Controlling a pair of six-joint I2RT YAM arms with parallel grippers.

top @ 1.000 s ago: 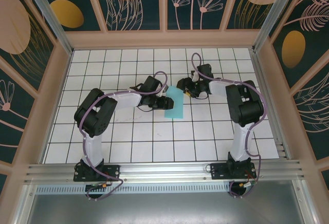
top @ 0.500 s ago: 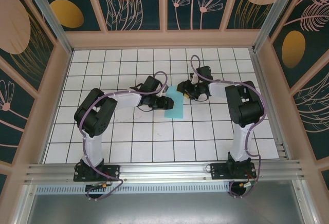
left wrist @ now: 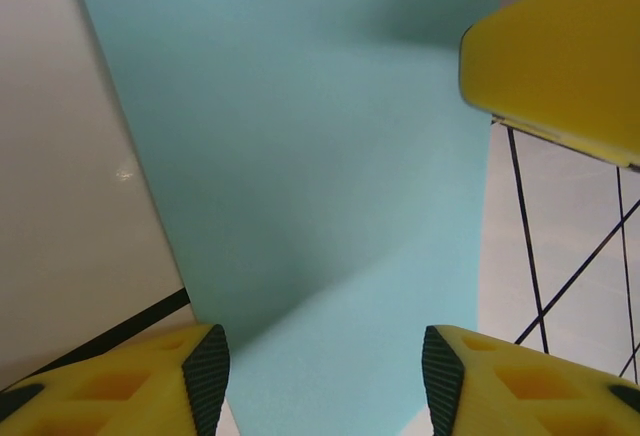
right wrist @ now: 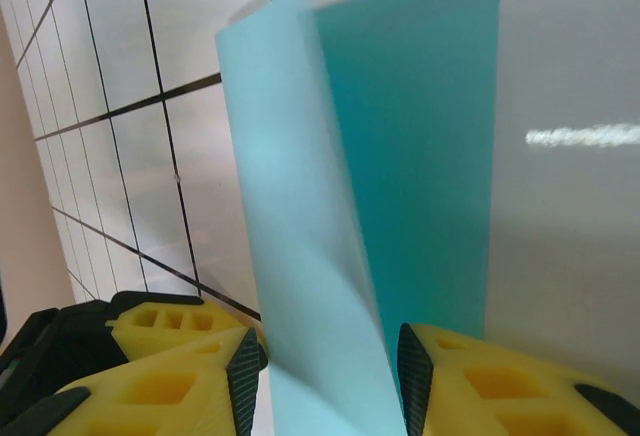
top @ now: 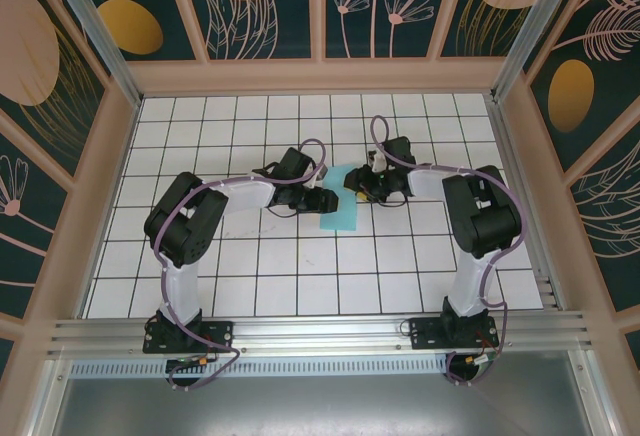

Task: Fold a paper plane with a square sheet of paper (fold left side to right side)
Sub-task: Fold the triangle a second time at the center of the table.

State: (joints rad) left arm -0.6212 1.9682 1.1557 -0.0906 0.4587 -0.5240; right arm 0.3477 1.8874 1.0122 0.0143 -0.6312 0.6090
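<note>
Turquoise square sheet of paper (top: 340, 216) flat on desk (top: 300, 266) under your left claw (left wrist: 320, 366) | left claw open, empty | right claw (right wrist: 330, 366), facing left claw, part-open astride raised flap | risk: you pinch off-square, crease skews, sheet slides

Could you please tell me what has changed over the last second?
The right gripper has shifted nearer, onto the far right part of the square sheet of paper. A flap of the sheet now stands raised between its parted fingers. The left gripper, open, has stayed at the sheet's left edge, and the rest of the sheet lies where it was.
</note>
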